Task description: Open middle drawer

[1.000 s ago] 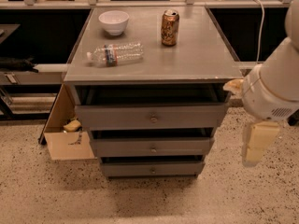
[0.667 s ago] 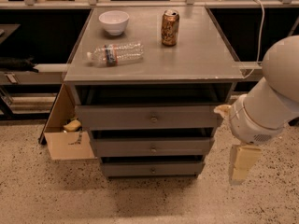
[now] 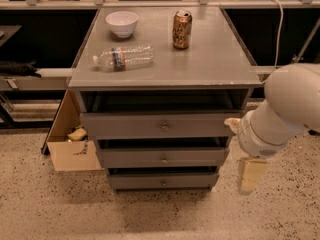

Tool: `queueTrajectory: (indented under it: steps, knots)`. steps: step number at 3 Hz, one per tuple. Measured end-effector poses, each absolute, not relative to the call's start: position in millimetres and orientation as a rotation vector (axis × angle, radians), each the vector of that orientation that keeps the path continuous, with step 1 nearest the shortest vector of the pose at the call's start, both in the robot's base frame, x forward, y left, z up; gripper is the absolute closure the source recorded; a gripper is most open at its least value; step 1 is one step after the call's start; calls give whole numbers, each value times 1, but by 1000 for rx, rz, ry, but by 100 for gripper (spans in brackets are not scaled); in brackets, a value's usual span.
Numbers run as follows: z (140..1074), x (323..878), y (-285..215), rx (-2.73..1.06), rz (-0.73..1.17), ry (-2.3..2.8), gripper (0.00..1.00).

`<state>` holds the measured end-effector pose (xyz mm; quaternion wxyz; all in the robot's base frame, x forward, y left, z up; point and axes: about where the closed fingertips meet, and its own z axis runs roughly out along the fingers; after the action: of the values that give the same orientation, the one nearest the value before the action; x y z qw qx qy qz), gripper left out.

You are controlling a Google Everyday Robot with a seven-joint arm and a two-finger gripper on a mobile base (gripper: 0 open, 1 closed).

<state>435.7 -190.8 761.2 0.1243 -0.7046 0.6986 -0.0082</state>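
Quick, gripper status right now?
Gripper: open; it hangs beside the middle drawer, apart from it.

Grey wooden middle drawer (image 3: 132, 157): plain flat front, small round metal knob (image 3: 164, 160) at centre. Second of three in the cabinet (image 3: 75, 81), below the taller top front (image 3: 125, 125), above the slimmer bottom front (image 3: 135, 181). Level, facing the camera, dark gap along the upper edge. Seemingly pushed in, not standing out from its neighbours. Pale gripper (image 3: 248, 186) pointing down, right of the cabinet, near the drawer's right end, apart from drawer and knob.
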Motion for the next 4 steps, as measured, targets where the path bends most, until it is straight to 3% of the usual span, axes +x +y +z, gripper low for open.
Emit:
queueTrajectory:
  steps: [2,4]
  knots:
    - [624,489,-190,-2121,-2,1935,0]
    - [526,517,-172,-2166,165,1881,0]
